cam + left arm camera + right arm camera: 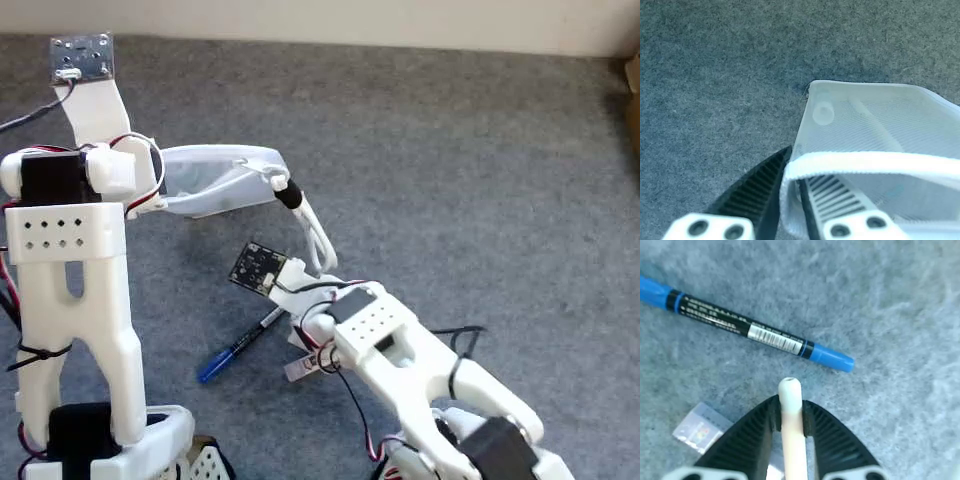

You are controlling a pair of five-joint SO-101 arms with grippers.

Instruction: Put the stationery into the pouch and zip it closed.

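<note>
On grey carpet (480, 150), the left gripper (792, 177) clamps the pouch (875, 125) rim. The right gripper (790, 412) grasps a white pen (790, 390); a blue marker (755, 332) lies nearby.

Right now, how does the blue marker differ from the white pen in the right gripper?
The blue marker lies flat on the carpet; the white pen is clamped in the right gripper. The marker is black with blue ends; the pen's shaft is white. The marker lies apart from the pouch; the pen's far end is at its mouth. Both are slim.
</note>
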